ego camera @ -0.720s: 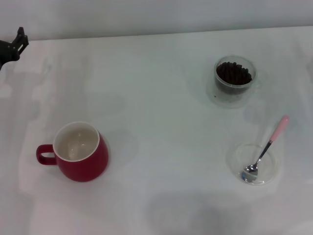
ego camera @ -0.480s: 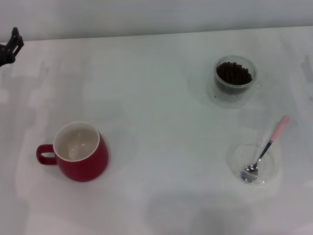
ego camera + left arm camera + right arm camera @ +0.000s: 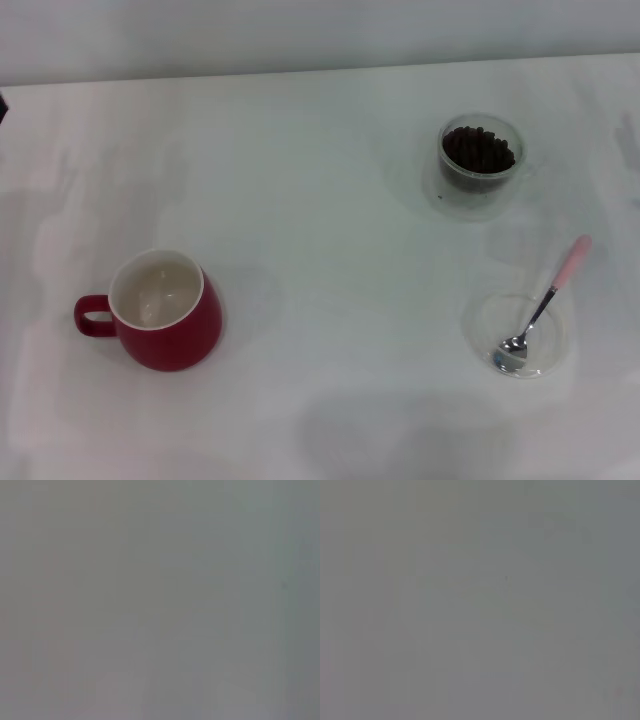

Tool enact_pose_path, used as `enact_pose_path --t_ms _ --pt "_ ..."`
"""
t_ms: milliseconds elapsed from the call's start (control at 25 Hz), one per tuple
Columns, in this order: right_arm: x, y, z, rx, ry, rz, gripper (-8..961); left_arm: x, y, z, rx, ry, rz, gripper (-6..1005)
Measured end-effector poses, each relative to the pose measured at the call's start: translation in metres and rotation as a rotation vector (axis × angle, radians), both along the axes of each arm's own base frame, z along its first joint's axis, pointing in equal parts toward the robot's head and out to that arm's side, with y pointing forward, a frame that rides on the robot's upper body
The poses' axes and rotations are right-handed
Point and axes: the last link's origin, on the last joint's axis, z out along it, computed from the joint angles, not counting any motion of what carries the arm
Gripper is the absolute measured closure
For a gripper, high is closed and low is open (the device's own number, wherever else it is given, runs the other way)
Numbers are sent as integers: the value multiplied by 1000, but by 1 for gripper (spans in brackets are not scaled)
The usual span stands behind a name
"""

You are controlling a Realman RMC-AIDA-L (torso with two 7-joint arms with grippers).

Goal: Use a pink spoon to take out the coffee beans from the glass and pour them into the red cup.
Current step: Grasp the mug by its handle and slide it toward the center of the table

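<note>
In the head view the red cup [image 3: 165, 312] stands at the front left of the white table, its white inside bare and its loop handle pointing left. The glass [image 3: 479, 163] sits at the back right with a heap of dark coffee beans [image 3: 478, 149] in it. The pink spoon [image 3: 545, 300] rests with its metal bowl in a shallow clear dish [image 3: 517, 334] at the front right, its pink handle sticking up and away over the rim. Only a dark tip of the left gripper shows, at the head view's left edge. Both wrist views are plain grey.
The white table [image 3: 330, 220] stretches between the cup and the glass. Its far edge runs along the top of the head view against a pale wall.
The left gripper, seen at the far left edge before, has slid almost out of the head view to the left. The cup, glass, spoon and dish have not moved.
</note>
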Motion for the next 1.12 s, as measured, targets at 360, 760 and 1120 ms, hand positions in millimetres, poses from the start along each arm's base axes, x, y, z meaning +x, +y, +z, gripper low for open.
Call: enact_pose_path --t_ms 360,760,1120 --pt "2 -3 0 -1 1 -6 100 -29 -64 3 33 -6 -22 107" --pt "-4 4 6 18 -11 24 100 -56 -138 7 -92 13 -91 106" --pt "-9 12 11 32 -12 37 101 -64 -174 9 -197 59 -138 106"
